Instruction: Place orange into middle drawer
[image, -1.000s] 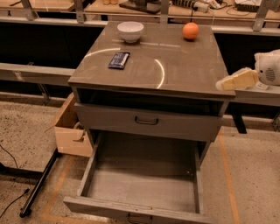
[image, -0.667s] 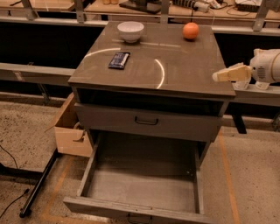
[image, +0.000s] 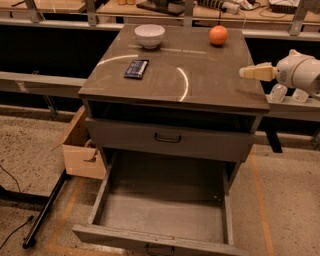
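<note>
The gripper (image: 257, 72) hangs at the counter (image: 215, 87) edge; I cannot tell its state. The orange (image: 218, 35) sits apart, beyond it. Risks: a glancing touch rolls it away. The middle drawer (image: 210, 145) below is shut, and the open lowest drawer (image: 165, 215) invites misplacement.

orange (image: 218, 35) atop cabinet (image: 210, 82); middle drawer (image: 200, 142) shut (end effector (image: 246, 72) at right)

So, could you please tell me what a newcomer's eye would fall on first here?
First the bright orange at the back right of the cabinet top, and the lowest drawer pulled wide open below. The gripper hangs over the top's right edge, apart from the orange; the middle drawer is shut.
</note>
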